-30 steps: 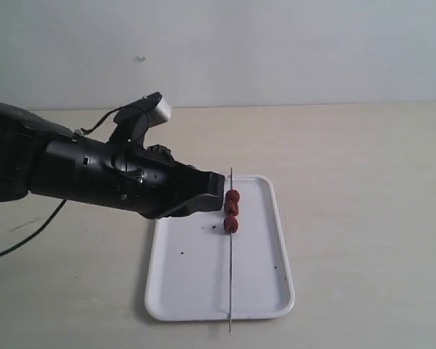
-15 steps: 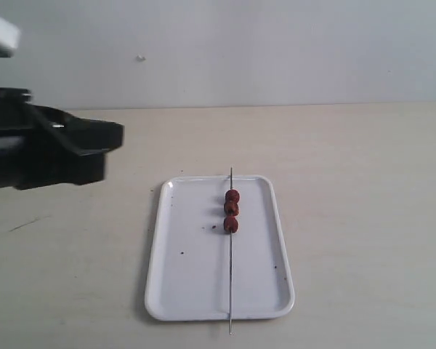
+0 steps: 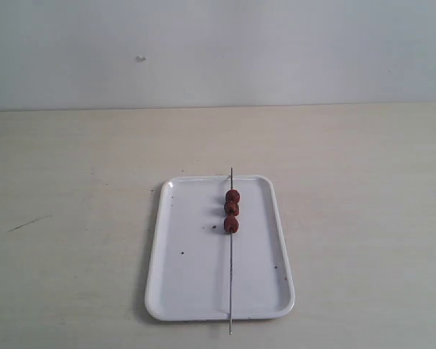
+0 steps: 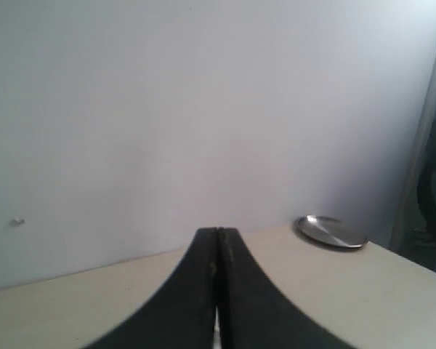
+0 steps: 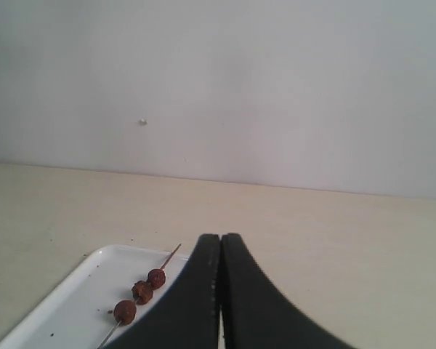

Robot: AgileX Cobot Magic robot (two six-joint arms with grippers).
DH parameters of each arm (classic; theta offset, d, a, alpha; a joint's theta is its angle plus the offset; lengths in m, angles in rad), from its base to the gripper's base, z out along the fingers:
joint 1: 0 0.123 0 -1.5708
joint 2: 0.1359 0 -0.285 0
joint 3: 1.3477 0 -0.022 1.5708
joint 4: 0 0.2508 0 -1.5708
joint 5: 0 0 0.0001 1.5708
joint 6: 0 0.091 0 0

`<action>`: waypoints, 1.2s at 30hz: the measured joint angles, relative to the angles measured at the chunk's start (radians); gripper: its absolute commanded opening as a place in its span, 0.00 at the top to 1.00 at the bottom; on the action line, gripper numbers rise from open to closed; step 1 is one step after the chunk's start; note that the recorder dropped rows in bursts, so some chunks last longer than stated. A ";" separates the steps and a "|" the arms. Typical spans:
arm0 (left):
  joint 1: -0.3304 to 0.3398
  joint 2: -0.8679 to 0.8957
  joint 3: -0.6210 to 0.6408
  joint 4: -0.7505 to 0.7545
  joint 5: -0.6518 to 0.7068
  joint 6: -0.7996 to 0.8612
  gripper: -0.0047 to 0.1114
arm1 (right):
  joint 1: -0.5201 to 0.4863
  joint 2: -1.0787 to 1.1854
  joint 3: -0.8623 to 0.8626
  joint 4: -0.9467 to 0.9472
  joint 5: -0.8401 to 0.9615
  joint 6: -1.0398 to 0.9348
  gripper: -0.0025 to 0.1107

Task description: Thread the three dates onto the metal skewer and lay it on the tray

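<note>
The white tray [image 3: 196,276] lies on the table in the exterior view. The metal skewer [image 3: 231,283] rests lengthwise across it, both ends past the rim. Three dates [image 3: 232,209] sit in a row on the skewer's far half. Neither arm shows in the exterior view. My left gripper [image 4: 217,234] is shut and empty, facing the wall. My right gripper [image 5: 220,238] is shut and empty too; its view shows the tray [image 5: 65,302], the dates [image 5: 140,291] and the skewer [image 5: 170,257] beside it.
A round metal dish [image 4: 331,231] sits on the table near the wall in the left wrist view. Small dark crumbs [image 3: 182,253] fleck the tray. The pale table [image 3: 363,182] spreads around the tray, with a white wall behind.
The left arm has pulled back from the dates to the left and left the exterior view. The skewer with the dates stays on the tray.
</note>
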 measured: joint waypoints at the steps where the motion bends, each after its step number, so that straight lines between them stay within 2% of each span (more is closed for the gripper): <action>1: 0.000 -0.019 0.009 -0.004 0.000 -0.003 0.96 | 0.000 0.000 0.000 0.000 0.000 0.001 0.98; 5: 0.000 -0.095 0.022 -0.011 0.000 -0.005 0.96 | 0.000 0.000 0.000 0.000 0.000 0.008 0.98; 23: 0.005 -0.104 0.022 -0.012 0.000 0.001 0.96 | 0.000 0.000 0.000 0.000 0.000 0.010 0.98; 25: 0.052 -0.127 0.023 -0.012 0.008 0.011 0.96 | 0.000 0.000 0.000 0.000 0.000 0.010 0.98; 31: 0.345 -0.237 0.028 -0.080 0.114 0.018 0.96 | 0.000 0.000 0.000 0.000 0.000 0.010 0.98; 34: 0.442 -0.262 0.028 -0.089 0.179 0.018 0.96 | 0.000 0.000 0.000 0.000 0.000 0.010 0.98; 36: 0.483 -0.265 0.028 -0.089 0.226 0.018 0.96 | 0.000 0.000 0.000 0.000 0.000 0.010 0.98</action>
